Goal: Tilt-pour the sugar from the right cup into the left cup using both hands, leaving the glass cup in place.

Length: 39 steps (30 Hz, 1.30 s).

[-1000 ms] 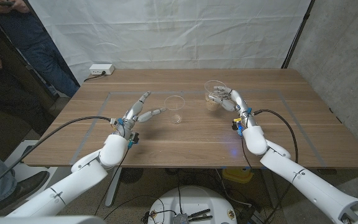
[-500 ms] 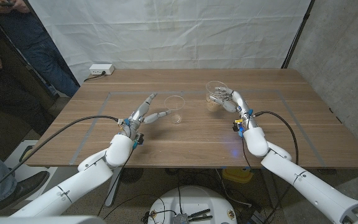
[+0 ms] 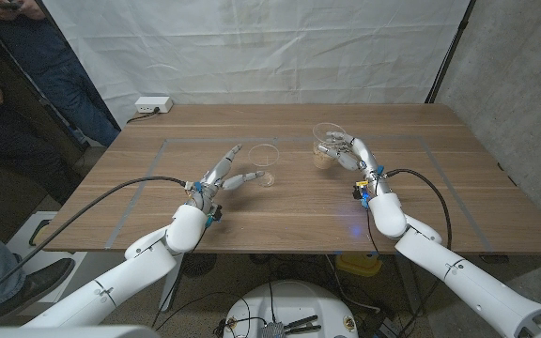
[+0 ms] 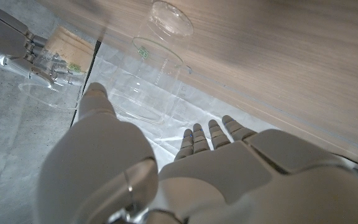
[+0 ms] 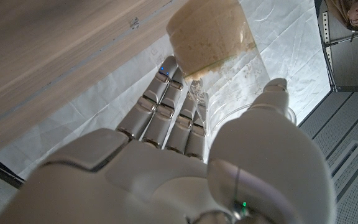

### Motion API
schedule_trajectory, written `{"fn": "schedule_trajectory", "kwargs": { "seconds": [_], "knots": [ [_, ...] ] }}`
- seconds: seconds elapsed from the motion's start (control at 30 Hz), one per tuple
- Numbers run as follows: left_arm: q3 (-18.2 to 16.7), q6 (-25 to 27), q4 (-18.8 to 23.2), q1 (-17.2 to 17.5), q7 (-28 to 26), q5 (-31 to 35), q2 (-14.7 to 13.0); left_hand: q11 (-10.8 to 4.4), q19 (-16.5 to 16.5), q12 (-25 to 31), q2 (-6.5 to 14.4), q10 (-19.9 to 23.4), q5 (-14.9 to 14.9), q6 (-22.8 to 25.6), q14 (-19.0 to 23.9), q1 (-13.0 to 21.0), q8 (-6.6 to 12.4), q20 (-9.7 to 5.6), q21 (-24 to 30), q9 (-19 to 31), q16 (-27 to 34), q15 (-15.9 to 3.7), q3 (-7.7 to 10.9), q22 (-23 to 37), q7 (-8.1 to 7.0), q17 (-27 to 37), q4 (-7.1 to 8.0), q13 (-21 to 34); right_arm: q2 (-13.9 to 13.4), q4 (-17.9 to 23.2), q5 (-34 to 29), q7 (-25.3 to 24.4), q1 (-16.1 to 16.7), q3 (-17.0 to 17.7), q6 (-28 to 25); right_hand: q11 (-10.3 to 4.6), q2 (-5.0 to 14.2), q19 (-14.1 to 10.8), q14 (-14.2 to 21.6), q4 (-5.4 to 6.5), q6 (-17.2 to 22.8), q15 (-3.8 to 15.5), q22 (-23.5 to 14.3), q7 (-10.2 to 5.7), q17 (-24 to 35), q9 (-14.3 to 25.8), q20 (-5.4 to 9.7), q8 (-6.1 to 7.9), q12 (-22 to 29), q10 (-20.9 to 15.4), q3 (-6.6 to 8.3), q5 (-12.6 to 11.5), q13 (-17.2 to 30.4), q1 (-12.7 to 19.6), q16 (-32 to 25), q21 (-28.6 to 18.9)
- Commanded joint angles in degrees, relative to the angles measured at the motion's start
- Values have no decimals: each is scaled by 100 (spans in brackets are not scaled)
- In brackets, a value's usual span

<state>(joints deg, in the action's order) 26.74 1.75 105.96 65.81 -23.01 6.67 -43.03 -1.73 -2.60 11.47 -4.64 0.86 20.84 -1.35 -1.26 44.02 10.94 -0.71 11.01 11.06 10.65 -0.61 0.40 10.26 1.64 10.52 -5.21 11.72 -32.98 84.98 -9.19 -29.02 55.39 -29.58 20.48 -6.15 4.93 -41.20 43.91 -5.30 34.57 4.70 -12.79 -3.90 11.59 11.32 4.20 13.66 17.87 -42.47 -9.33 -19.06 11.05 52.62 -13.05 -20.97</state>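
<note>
White backdrop point(image 3: 252, 47) hangs behind wooden table point(image 3: 280, 207).

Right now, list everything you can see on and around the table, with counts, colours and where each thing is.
Table: one, brown wood, under both arms.
Empty cup: one, clear, standing left of the table's middle, in front of the left hand.
Sugar cup: one, clear with pale brown sugar at its bottom, right of middle, held upright.
Power strip: one, white, at the far left corner.
Backdrop: one, white sheet, behind the table.
People: dark clothes, at the left edge.
Left hand: white, fingers apart, reaching toward the empty cup.
Right hand: white, gripping the sugar cup.
</note>
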Motion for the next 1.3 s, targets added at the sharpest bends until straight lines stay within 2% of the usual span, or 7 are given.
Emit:
{"fn": "schedule_trajectory", "kwargs": {
  "seconds": [0.03, 0.7, 0.93, 1.3],
  "knots": [
    [96, -178, -221, -87, -44, -58, 125, 0, -56, 11, 19, -25, 27, -31, -33, 26, 25, 1, 6, 24, 3, 24, -13, 22, 3, 29, -14, 11, 4, -35, 41, 51, -4, 11, 50, 0, 80, 14, 4, 23, 46, 753, -1, -9, 27, 18, 699, 7, -28, -38, -9, 16, 21, 12, 24, 8],
    [339, -295, -604, -459, 195, -118, 301, -44, -18, 78, 47, 107, 76, 152, 63, 57, 104, -21, 37, 25, 48, -8, -41, 21, -45, 27, -8, 9, -8, 28, 66, 2, 95, 71, 33, -12, 101, 16, 11, 28, 58, 760, 1, -6, 31, 21, 696, -16, -53, -53, -17, 39, 23, 18, 31, 9],
    [398, -406, -786, -538, 333, -327, 395, -46, 21, 94, 59, 147, 92, 181, 109, 75, 113, -62, 54, 25, 62, -26, -45, 20, -36, 25, -9, 8, 29, -55, 93, -31, 101, 75, 140, -11, 104, 18, 16, 32, 58, 755, 1, -7, 33, 22, 695, -22, -59, -53, -21, 44, 23, 13, 31, 9],
    [515, -331, -900, -721, 362, -235, 426, -76, 57, 118, 76, 211, 116, 258, 176, 110, 138, -87, 67, 25, 79, -30, -51, 18, -46, 23, -15, 7, 66, -110, 141, -48, 109, 96, 156, -11, 106, 18, 27, 35, 63, 762, 2, -11, 34, 23, 697, -31, -71, -57, -29, 54, 24, 11, 31, 8]
  ]
}}
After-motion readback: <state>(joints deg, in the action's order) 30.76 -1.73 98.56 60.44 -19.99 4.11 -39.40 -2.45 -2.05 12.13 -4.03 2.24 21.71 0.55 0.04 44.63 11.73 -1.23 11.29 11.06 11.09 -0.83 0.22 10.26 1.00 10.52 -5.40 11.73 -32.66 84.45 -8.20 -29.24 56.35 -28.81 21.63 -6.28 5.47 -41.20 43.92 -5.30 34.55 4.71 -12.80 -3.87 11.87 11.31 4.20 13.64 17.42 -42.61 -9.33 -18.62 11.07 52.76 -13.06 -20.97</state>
